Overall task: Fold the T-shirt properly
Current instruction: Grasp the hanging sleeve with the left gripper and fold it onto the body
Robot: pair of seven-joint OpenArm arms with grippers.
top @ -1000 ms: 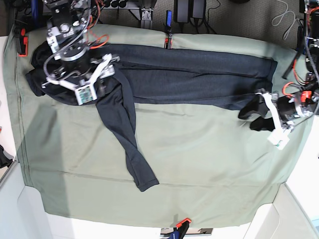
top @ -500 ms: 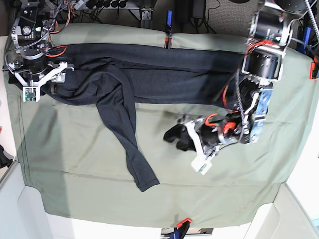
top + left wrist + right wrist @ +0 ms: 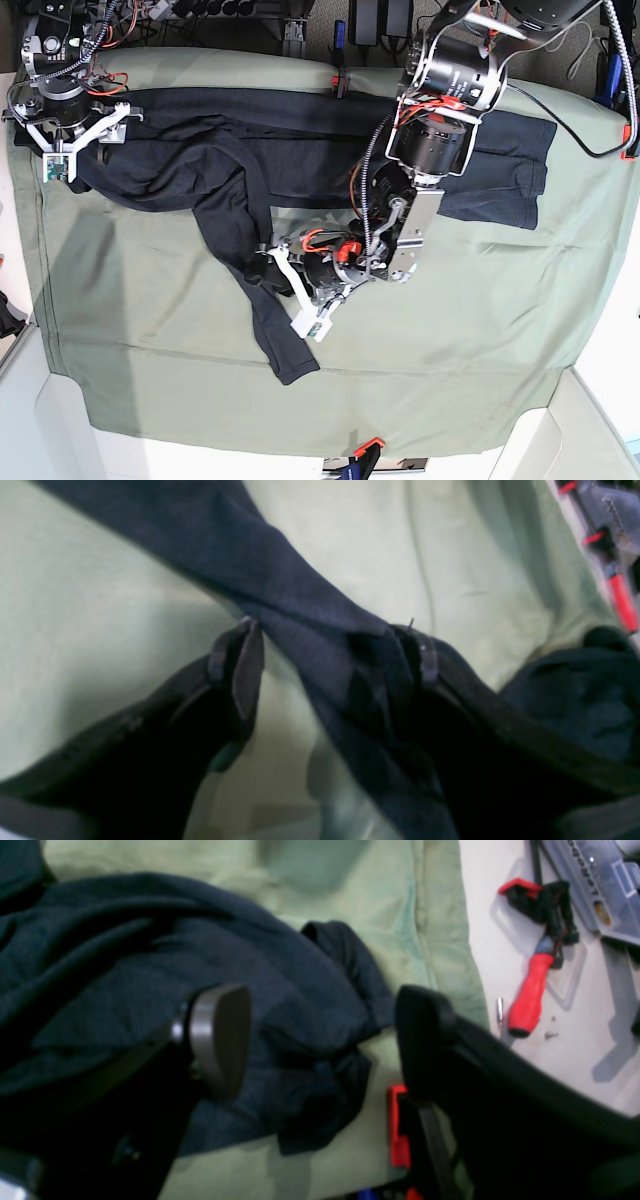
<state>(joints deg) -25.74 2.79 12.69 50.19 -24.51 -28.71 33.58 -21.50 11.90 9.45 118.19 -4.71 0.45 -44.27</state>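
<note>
The dark navy T-shirt (image 3: 320, 150) lies spread along the far side of the olive cloth. One long sleeve (image 3: 235, 220) trails toward the near edge. My left gripper (image 3: 272, 285) reaches across to this sleeve. In the left wrist view the sleeve (image 3: 280, 585) runs between the open jaws of my left gripper (image 3: 330, 660) and rests against one finger (image 3: 420, 655). My right gripper (image 3: 80, 150) hovers at the shirt's far-left end. In the right wrist view my right gripper (image 3: 320, 1035) stands wide open above bunched shirt fabric (image 3: 150, 970), holding nothing.
The olive cloth (image 3: 450, 330) covers the table. Red clamps (image 3: 337, 80) (image 3: 365, 447) pin it at the far and near edges, and another red clamp (image 3: 397, 1125) sits under my right gripper. A red-handled tool (image 3: 530, 990) and a plastic box (image 3: 595, 880) lie beyond the cloth's edge.
My left arm swept from the table's right side across to the hanging sleeve in the middle. My right arm drew back from the shirt's shoulder to the far-left corner. Both jaws stayed open.
</note>
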